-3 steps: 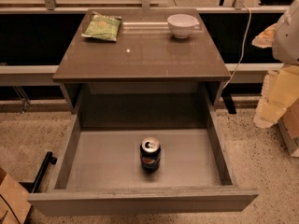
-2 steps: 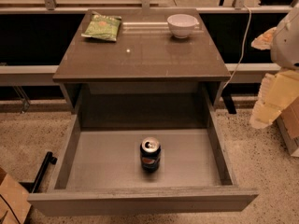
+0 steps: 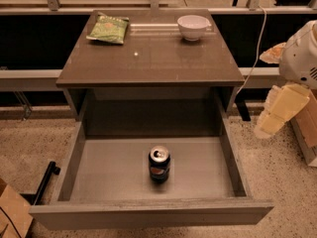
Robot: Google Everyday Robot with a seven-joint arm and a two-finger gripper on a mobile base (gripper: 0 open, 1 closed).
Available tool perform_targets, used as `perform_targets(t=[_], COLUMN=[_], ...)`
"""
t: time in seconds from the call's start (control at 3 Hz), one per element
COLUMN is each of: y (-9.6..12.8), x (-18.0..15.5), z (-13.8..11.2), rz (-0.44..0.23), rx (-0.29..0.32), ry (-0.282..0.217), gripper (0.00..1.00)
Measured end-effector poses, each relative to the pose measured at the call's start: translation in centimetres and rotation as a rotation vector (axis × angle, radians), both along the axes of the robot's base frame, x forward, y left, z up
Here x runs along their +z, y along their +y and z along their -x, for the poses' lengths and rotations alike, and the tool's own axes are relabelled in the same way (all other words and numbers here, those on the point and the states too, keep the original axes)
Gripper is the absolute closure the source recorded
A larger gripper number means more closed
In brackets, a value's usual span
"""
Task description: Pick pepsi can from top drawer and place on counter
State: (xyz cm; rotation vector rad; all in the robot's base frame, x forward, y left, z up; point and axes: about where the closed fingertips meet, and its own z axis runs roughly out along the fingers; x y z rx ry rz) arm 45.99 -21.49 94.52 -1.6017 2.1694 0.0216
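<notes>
The pepsi can (image 3: 159, 164), dark blue with a silver top, stands upright in the middle of the top drawer (image 3: 148, 214), which is pulled fully open. The counter (image 3: 148, 58) is the brown-grey top of the cabinet behind it. My gripper (image 3: 276, 112), cream-coloured on a white arm, hangs at the right edge of the view. It is outside the drawer, to the right of and above the drawer's right wall, well apart from the can.
A green snack bag (image 3: 109, 29) lies at the counter's back left and a white bowl (image 3: 193, 27) at its back right. A cardboard box (image 3: 12, 212) sits at the lower left floor. A cable (image 3: 255, 48) hangs right of the cabinet.
My gripper has drifted a little to the left and down, toward the drawer's right side. The can, drawer, bowl and bag have not moved.
</notes>
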Motion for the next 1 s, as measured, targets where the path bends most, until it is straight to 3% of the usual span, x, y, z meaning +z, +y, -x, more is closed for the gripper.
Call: perform_targets(t=[0.33, 0.67, 1.0], y=[0.9, 2.7, 3.4], x=[-1.2, -5.0, -5.7], z=[0.3, 0.4, 0.1], rz=[-0.004, -0.084, -0.117], rx=[0.013, 0.023, 0.018], ry=[0.001, 0.016, 0.004], gripper=[0.0, 0.0, 0.0])
